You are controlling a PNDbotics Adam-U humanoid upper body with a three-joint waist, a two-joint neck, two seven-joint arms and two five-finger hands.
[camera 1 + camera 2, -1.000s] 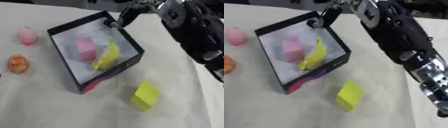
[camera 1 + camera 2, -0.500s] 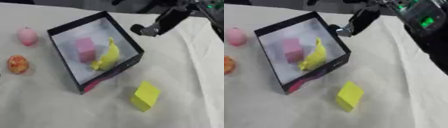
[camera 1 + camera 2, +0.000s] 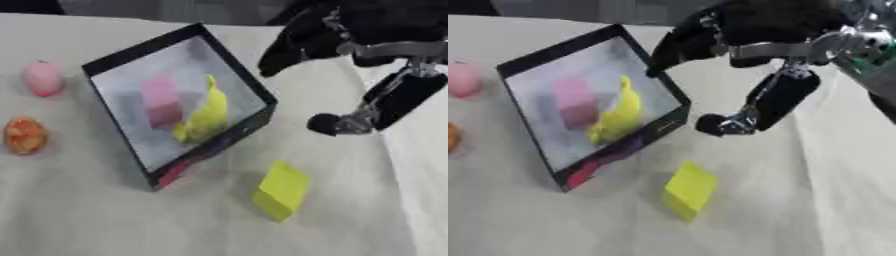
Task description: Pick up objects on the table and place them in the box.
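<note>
Yellow block (image 3: pixel 282 190) sits near side of table, right of box (image 3: pixel 114 62). Looks light + stiff; grab flat sides. My right hand (image 3: pixel 367 107) above, fingers relaxed, holding nothing.

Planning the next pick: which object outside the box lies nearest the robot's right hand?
The yellow block, lying alone on the cloth in front of the box, below the right hand. The pink object and orange object lie beside the box, far left.
</note>
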